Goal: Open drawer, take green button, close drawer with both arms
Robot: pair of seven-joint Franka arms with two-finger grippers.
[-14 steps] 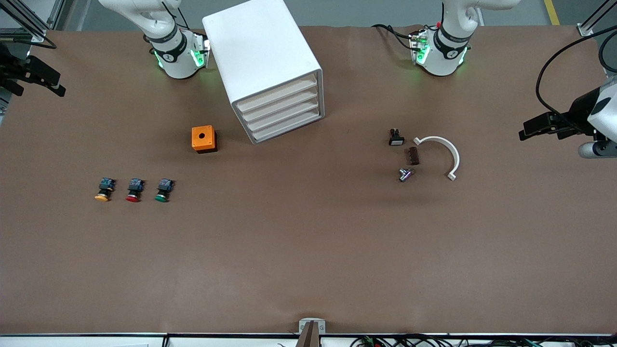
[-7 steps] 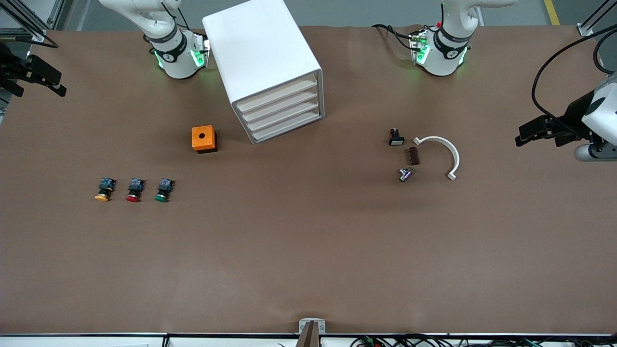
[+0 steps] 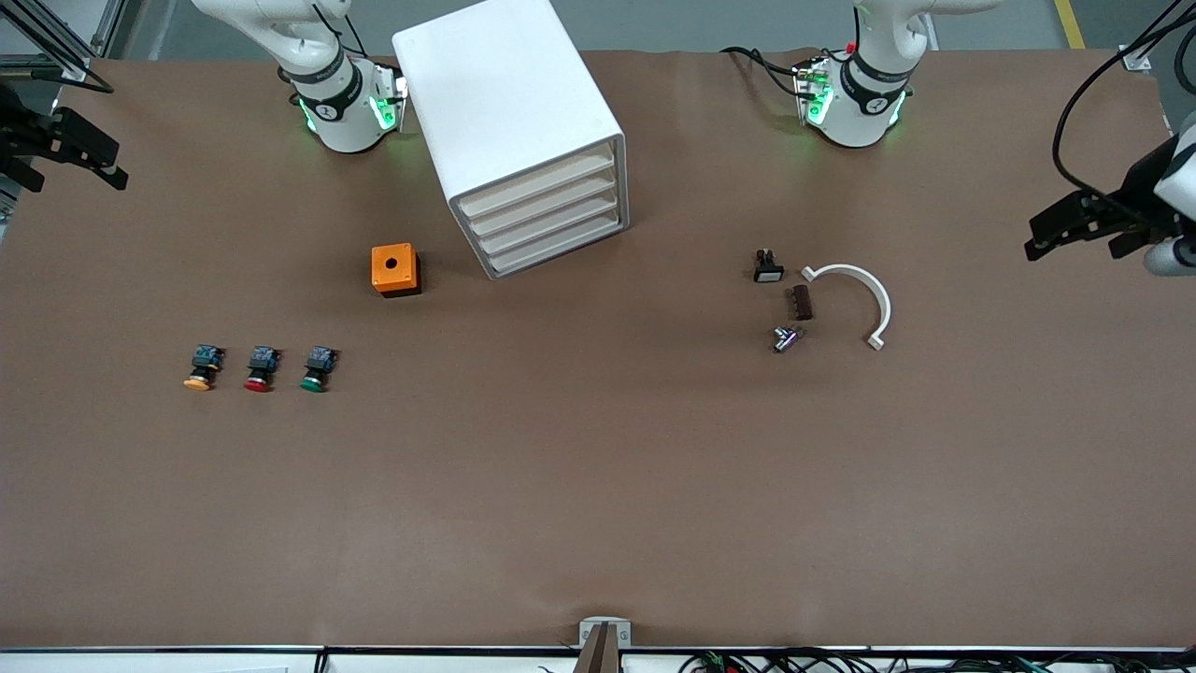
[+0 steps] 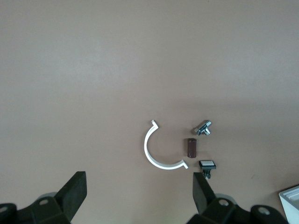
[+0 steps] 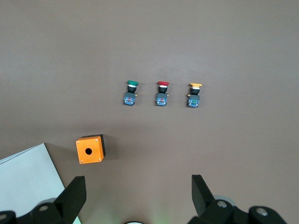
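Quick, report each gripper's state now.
Left gripper: open, holding nothing, up at the left arm's end of the table.
Right gripper: open, holding nothing, up at the right arm's end of the table.

We see bare bench (image 3: 598, 486) all around the green button (image 3: 315, 370); only the red button (image 3: 259, 369) stands just beside it, and the orange box (image 3: 394, 269) sits nearby.
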